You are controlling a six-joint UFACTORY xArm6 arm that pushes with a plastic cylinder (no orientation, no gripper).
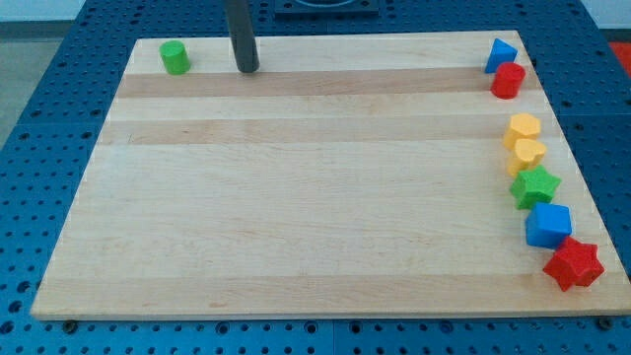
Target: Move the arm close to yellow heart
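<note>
Eight blocks sit on your wooden board (296, 197). My tip (247, 68) is near the top edge, just right of the green block (175, 57) in the top left corner. It is only a rod, with no fingers to open or close. Look along the right edge: the yellow heart (528, 154) touches the yellow block (524, 127) above it and the green star (534, 185) below. It is well apart from my tip. You will find no writing anywhere.
</note>
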